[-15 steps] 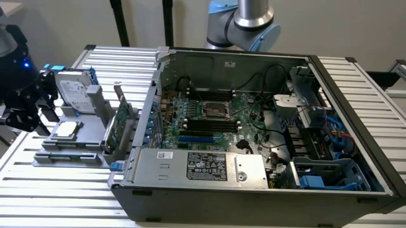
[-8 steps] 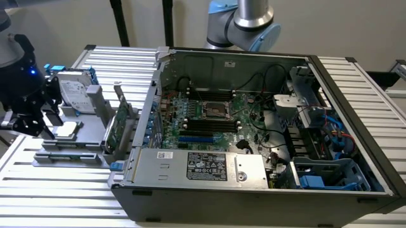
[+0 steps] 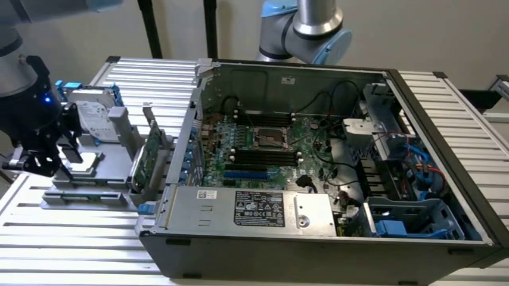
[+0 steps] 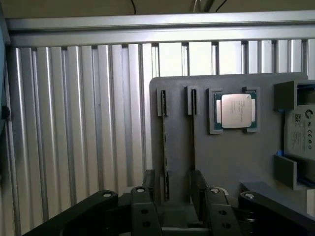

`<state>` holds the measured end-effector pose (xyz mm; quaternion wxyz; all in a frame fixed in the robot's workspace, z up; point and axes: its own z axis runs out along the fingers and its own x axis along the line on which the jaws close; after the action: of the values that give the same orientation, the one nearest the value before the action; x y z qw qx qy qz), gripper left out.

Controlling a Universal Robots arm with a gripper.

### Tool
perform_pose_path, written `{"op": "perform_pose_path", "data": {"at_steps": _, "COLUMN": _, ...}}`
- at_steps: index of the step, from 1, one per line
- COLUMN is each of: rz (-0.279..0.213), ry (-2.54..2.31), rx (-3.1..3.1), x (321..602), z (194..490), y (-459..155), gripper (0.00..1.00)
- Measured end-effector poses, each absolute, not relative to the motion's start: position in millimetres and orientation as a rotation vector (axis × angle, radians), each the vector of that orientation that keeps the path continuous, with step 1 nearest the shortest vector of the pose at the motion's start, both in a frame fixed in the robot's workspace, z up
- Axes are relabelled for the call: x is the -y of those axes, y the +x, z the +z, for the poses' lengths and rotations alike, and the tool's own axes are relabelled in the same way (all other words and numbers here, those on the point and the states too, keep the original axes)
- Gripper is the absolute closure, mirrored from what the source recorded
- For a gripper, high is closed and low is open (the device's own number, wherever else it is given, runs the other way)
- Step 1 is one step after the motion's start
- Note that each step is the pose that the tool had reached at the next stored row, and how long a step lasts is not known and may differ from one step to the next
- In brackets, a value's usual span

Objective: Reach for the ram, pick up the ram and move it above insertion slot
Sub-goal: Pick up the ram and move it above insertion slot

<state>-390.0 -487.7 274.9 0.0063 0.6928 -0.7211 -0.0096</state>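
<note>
Exterior view. My gripper (image 3: 38, 165) hangs low over the grey fixture plate (image 3: 107, 164), at the exterior view's left, on the ribbed aluminium table (image 3: 47, 238). A silver hard drive with blue rails (image 3: 94, 116) sits at the far end of the plate. A larger green card (image 3: 151, 149) stands on edge between the plate and the open computer case (image 3: 318, 244). The motherboard (image 3: 263, 149) lies exposed inside the case. I can pick out the ram from here.

Wrist view. My fingers (image 4: 149, 179) are part open, with nothing in them. The ram (image 4: 166, 152) is a long, very thin stick standing on edge in a narrow slot of the fixture plate (image 4: 226, 162). I see it edge-on, so it reads as a dark line with a faint green cast, and its chips do not show from this side. Its near end runs in between my two fingers, closer to one of them; contact looks unlikely, but the angle is poor. A second narrow slot (image 4: 192, 132) runs just beside it. A square processor chip (image 4: 237, 110) rests in its own recess further along, and the hard drive's label (image 4: 301, 130) shows at the edge.
</note>
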Motion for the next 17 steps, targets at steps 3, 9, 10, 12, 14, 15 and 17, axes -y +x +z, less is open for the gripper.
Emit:
{"op": "perform_pose_path", "data": {"at_steps": 3, "rz": -0.03, "ry": 2.168, "rx": 2.256, "x": 488, "z": 269, "y": -390, "gripper": 0.58}}
{"op": "perform_pose_path", "data": {"at_steps": 9, "rz": -0.03, "ry": 2.168, "rx": 2.256, "x": 488, "z": 259, "y": -390, "gripper": 0.58}}
{"op": "perform_pose_path", "data": {"at_steps": 10, "rz": -0.03, "ry": 2.168, "rx": 2.256, "x": 488, "z": 257, "y": -390, "gripper": 0.58}}
{"op": "perform_pose_path", "data": {"at_steps": 12, "rz": -0.03, "ry": 2.168, "rx": 2.256, "x": 488, "z": 253, "y": -390, "gripper": 0.58}}
{"op": "perform_pose_path", "data": {"at_steps": 14, "rz": -0.03, "ry": 2.168, "rx": 2.256, "x": 488, "z": 249, "y": -390, "gripper": 0.58}}
{"op": "perform_pose_path", "data": {"at_steps": 15, "rz": -0.03, "ry": 2.168, "rx": 2.256, "x": 488, "z": 248, "y": -390, "gripper": 0.58}}
{"op": "perform_pose_path", "data": {"at_steps": 17, "rz": -0.03, "ry": 2.168, "rx": 2.256, "x": 488, "z": 244, "y": -390, "gripper": 0.58}}
